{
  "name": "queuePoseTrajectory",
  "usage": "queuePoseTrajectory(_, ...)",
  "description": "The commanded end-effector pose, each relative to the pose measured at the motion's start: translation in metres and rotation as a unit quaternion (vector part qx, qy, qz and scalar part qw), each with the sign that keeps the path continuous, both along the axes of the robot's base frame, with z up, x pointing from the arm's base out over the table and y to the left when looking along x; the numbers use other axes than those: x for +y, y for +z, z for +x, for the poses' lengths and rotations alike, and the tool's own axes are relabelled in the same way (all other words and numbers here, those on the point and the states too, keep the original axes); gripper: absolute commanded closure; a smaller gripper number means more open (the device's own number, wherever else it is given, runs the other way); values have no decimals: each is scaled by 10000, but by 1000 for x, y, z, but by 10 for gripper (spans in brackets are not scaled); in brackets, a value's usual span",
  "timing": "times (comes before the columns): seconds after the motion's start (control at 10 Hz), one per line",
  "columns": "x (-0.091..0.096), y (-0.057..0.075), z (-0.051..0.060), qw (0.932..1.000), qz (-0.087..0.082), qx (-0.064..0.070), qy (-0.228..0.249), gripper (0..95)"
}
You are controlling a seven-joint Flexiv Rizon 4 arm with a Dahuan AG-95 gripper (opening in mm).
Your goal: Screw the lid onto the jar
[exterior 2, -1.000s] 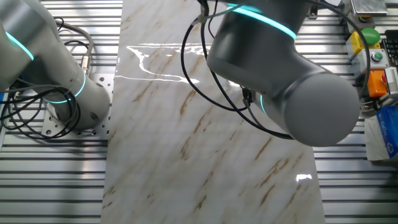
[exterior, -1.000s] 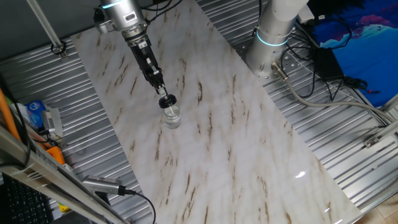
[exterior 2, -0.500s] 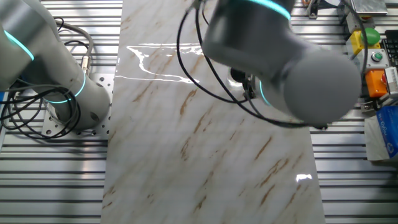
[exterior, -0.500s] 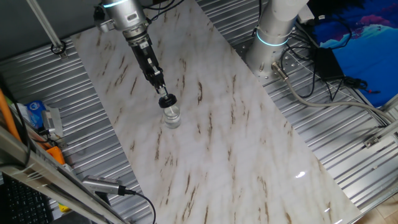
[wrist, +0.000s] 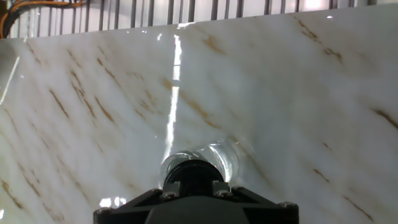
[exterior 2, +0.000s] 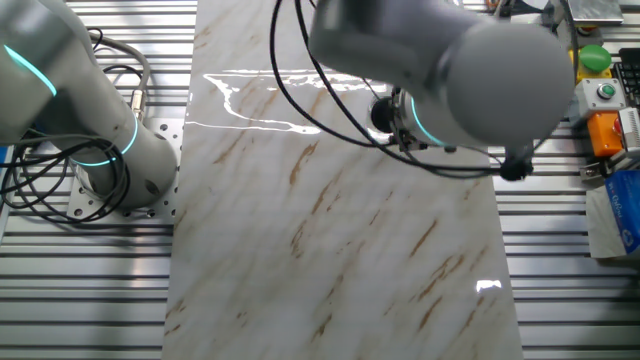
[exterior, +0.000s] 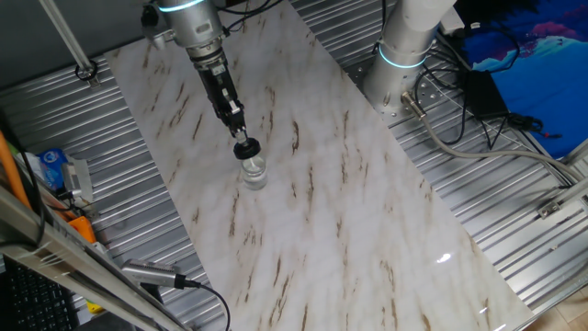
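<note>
The clear glass jar (exterior: 254, 173) stands upright on the marble tabletop (exterior: 312, 184). The black lid (exterior: 245, 149) is held just above the jar's mouth. My gripper (exterior: 242, 141) reaches down from the upper left and is shut on the lid. In the hand view the black lid (wrist: 194, 173) shows between my two fingertips (wrist: 172, 186), with the glass jar (wrist: 214, 157) just beyond it. In the other fixed view my arm (exterior 2: 450, 70) covers the jar and the lid.
A second robot's base (exterior: 404, 46) stands at the table's far right with cables (exterior: 459, 119) beside it. Ribbed metal (exterior: 101, 239) borders the marble on both sides. Boxes and tools (exterior: 60, 175) lie at the left.
My arm's upper part has shifted a little while the gripper stays on the lid. The jar has not moved on the table.
</note>
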State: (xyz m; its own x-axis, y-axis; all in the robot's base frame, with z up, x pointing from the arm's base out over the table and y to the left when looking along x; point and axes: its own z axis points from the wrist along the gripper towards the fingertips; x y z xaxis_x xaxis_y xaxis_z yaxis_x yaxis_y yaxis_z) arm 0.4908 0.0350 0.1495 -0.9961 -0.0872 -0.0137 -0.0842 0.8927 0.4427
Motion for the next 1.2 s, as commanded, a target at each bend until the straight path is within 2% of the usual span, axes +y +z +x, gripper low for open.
queuePoseTrajectory(0.1,3,3,1,9999,-122,-21,-100,950)
queuePoseTrajectory(0.3,8,4,5,9995,-264,6,-169,950)
queuePoseTrajectory(0.7,22,7,13,9970,-719,38,-288,950)
queuePoseTrajectory(0.9,26,6,17,9958,-853,47,-322,950)
queuePoseTrajectory(1.0,29,5,19,9943,-1019,55,-316,950)
queuePoseTrajectory(1.2,31,5,16,9918,-1240,66,-316,950)
